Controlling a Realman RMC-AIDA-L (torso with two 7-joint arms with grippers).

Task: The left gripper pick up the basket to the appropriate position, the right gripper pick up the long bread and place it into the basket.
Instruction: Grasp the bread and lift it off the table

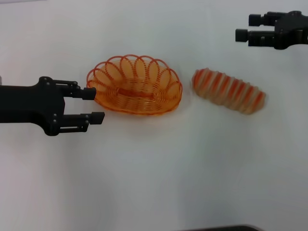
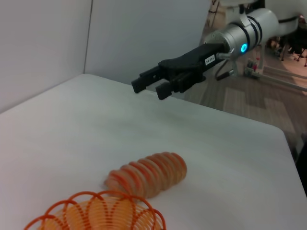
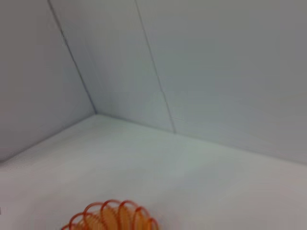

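The oval orange wire basket [image 1: 136, 85] sits on the white table left of centre. It also shows in the left wrist view [image 2: 98, 212] and the right wrist view [image 3: 111, 218]. My left gripper [image 1: 92, 105] is open at the basket's left end, with one finger above the rim and the other just in front of it. The long bread [image 1: 229, 89], tan with orange-red stripes, lies to the right of the basket, apart from it; it also shows in the left wrist view [image 2: 148, 173]. My right gripper [image 1: 244, 28] is open and empty, above and behind the bread; it also shows in the left wrist view [image 2: 147, 87].
The white table [image 1: 154, 173] stretches wide in front of the objects. White walls stand behind the table in the wrist views [image 3: 216, 72]. A dark edge [image 1: 221, 228] shows at the bottom of the head view.
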